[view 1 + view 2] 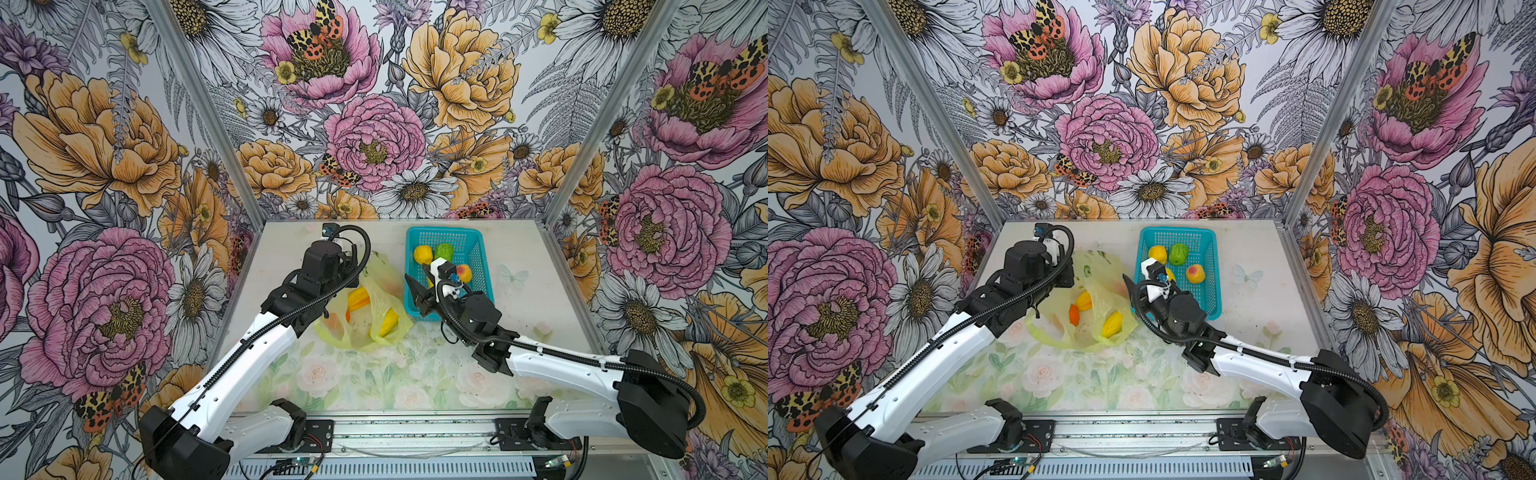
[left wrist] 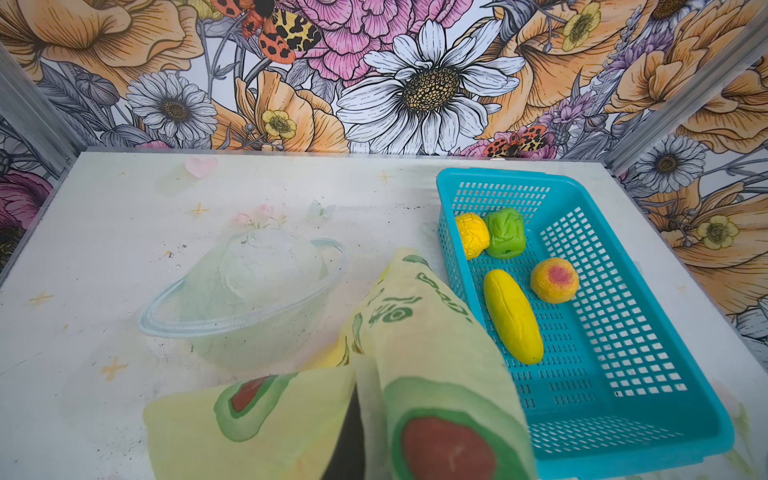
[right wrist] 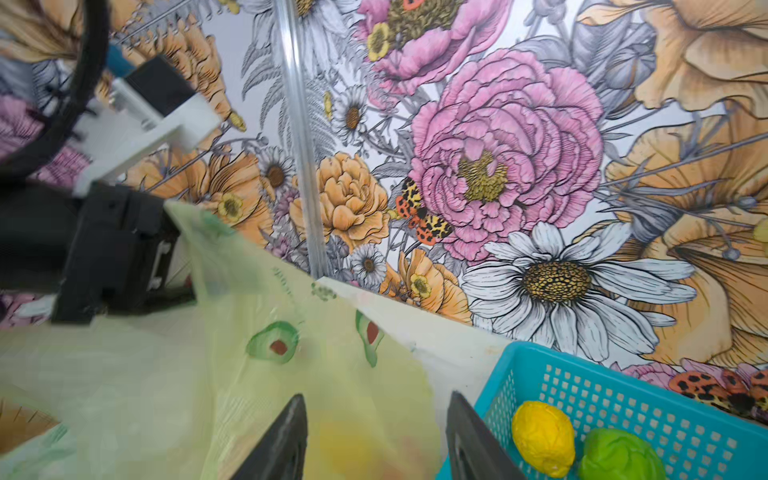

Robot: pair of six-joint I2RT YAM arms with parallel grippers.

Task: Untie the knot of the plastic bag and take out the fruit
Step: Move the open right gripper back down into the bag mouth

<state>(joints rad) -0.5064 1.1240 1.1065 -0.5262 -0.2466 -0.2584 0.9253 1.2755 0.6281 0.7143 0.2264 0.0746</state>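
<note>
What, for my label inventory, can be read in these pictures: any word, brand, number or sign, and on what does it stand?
On the plastic bag: green printed lettering, bent by the folds and blurred; not readable.
On the basket, the fruit in it, the table and the flowered walls: no words, numbers or signs to be seen.

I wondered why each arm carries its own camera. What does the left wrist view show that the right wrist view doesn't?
Only the left wrist view: the long yellow fruit and the peach-coloured fruit in the turquoise basket. Only the right wrist view: the right gripper, jaws apart, and the left arm's white camera mount. Both: the plastic bag, the basket, the round yellow fruit and the green fruit.
</note>
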